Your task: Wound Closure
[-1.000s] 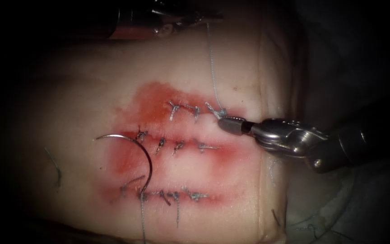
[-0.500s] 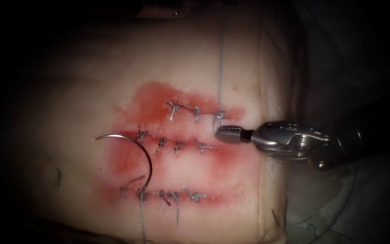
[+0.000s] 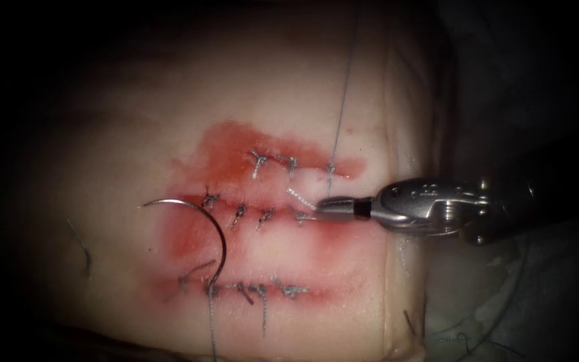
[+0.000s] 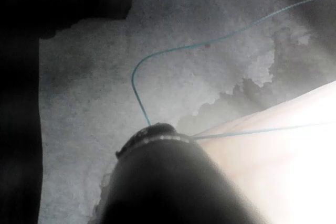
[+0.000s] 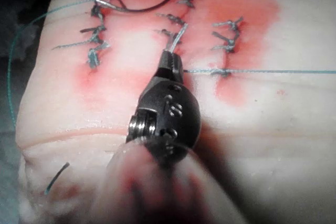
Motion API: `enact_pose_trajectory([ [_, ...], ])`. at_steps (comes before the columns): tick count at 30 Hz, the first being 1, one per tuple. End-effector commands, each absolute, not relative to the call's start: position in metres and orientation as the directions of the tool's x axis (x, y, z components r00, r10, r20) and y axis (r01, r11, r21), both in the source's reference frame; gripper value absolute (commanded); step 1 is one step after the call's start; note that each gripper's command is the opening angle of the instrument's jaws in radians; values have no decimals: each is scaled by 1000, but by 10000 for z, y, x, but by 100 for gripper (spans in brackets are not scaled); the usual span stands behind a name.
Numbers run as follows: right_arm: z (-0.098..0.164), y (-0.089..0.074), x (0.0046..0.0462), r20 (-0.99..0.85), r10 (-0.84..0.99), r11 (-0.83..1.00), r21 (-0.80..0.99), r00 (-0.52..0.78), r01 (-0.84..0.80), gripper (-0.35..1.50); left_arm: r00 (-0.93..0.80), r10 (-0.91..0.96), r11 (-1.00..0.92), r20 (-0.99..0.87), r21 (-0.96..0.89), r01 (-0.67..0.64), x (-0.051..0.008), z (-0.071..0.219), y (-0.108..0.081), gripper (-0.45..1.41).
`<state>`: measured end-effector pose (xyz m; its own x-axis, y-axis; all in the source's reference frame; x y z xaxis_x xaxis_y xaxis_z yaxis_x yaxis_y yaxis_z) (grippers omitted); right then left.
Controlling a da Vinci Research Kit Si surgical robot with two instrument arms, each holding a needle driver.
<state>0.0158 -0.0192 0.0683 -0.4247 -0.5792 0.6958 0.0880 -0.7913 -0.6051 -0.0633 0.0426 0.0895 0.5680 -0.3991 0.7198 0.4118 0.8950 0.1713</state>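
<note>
Right tool (image 3: 326,204): polished metal, shiny highlights on wrist. Needle (image 3: 199,221): thin dark metal wire, slight gleam. Thread (image 3: 343,100): fine blue-grey fibre, matt (knots look fuzzy). Tissue (image 3: 135,134): pale, smooth, moist sheen; red fluid (image 3: 229,144) wet, glossy.

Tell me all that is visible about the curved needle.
The needle is a thin, dark metal half-circle lying free on the tissue, left of the stitched cuts, over the red fluid. No gripper holds it. Its pointed end lies toward the left; its other end meets the thread near the lowest row of stitches. Whether it enters the tissue is unclear.
</note>
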Motion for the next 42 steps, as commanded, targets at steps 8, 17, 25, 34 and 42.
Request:
enact_pose_trajectory([
  [8, 688, -195, 168, 712, -555, -806, -588, -430, 66, -35, 715, -302, 935, 631, 50, 351, -646, 916, 438, -45],
  [17, 682, -204, 174, 713, -547, -808, -587, -439, 55, -35, 801, -252, 951, 542, -12, 308, -636, 947, 439, -45],
  [25, 676, -212, 175, 690, -553, -799, -598, -467, 63, -35, 827, -242, 954, 508, -32, 299, -634, 962, 437, -45],
  [34, 668, -222, 178, 660, -584, -773, -630, -473, 76, -35, 826, -248, 952, 507, -33, 306, -636, 959, 442, -45],
  [42, 668, -230, 177, 660, -575, -774, -630, -483, 60, -35, 826, -248, 951, 506, -36, 307, -636, 959, 442, -45],
])
